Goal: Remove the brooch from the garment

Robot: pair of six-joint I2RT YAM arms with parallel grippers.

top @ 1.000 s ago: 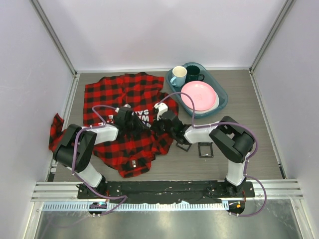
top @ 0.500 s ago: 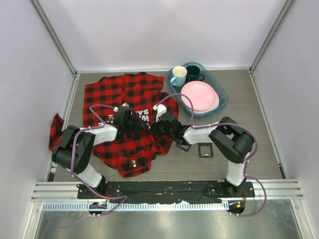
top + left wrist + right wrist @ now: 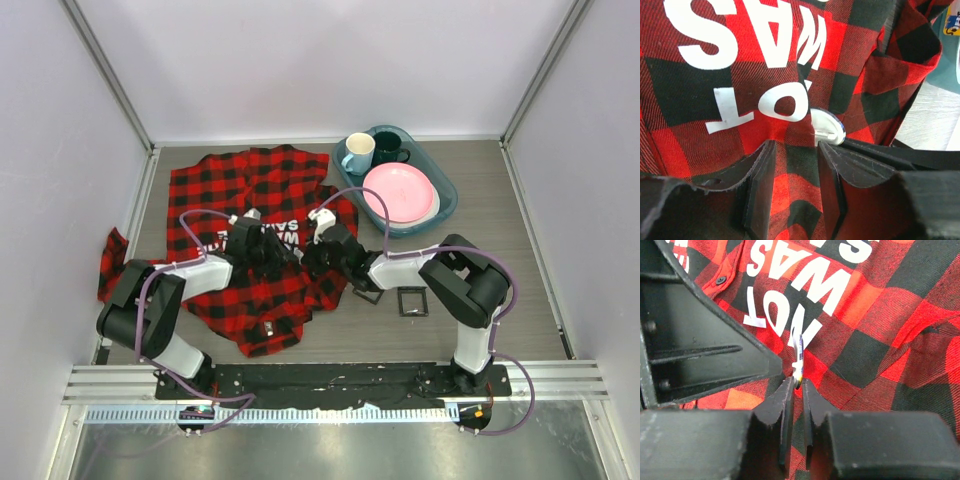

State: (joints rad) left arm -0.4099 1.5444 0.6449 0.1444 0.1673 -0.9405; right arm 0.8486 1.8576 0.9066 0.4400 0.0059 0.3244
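The garment (image 3: 240,185) is a red-and-black checked shirt with white lettering, spread on the left of the table. The brooch (image 3: 829,127) is a small round white disc pinned just below the lettering; in the right wrist view the brooch (image 3: 799,357) shows edge-on. My right gripper (image 3: 798,382) has its jaws a narrow gap apart, with the brooch's lower edge at the tips. My left gripper (image 3: 796,147) stands open over the cloth, its right finger next to the brooch. From above, both grippers (image 3: 275,250) (image 3: 308,255) meet over the shirt and hide the brooch.
A teal tray (image 3: 447,200) at the back right holds a pink plate (image 3: 400,192), a white cup (image 3: 358,152) and a dark cup (image 3: 388,148). Two small black square frames (image 3: 412,300) lie on the table right of the shirt.
My right gripper's jaws have parted slightly around the brooch's edge. The left jaws have widened and the left arm's elbow has shifted a little to the left.
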